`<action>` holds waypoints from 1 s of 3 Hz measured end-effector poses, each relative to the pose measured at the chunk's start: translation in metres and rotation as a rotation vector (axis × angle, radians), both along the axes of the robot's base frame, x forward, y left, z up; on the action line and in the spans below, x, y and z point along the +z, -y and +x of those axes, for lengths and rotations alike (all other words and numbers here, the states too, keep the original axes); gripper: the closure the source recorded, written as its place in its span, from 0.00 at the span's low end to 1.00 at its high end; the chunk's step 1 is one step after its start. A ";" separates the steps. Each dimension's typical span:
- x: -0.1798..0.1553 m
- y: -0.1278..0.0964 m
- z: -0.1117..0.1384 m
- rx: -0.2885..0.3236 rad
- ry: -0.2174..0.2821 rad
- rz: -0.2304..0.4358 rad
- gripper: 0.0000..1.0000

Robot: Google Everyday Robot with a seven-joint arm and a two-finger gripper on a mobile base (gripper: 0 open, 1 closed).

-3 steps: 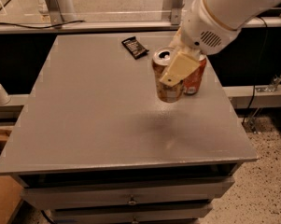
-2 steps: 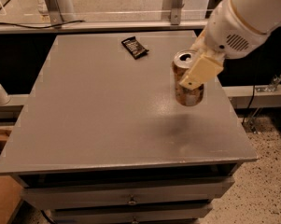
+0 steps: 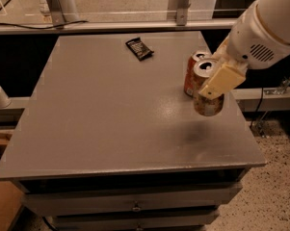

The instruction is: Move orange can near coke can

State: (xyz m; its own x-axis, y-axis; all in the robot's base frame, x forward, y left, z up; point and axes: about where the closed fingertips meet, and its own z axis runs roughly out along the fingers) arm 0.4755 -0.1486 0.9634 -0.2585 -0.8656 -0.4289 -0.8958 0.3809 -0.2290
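Two cans are showing at the right side of your single camera view. Your gripper [image 3: 209, 86] is reaching in from the upper right on its white arm [image 3: 267, 28], and its tan fingers [image 3: 222, 80] are clamping around the orange can [image 3: 208, 105]. You are holding that can upright, and it seems to be hanging just clear of the grey table [image 3: 111, 114], casting a dark shadow [image 3: 197, 134] below itself. The coke can [image 3: 191, 76] is standing just behind and left of it, partly hidden. A dark snack packet [image 3: 139, 48] is lying well apart, toward the far edge.
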 end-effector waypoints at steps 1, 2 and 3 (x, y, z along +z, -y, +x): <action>0.002 0.014 0.016 -0.029 0.013 0.007 1.00; 0.006 0.042 0.038 -0.083 0.027 0.047 1.00; 0.007 0.063 0.051 -0.122 0.035 0.096 1.00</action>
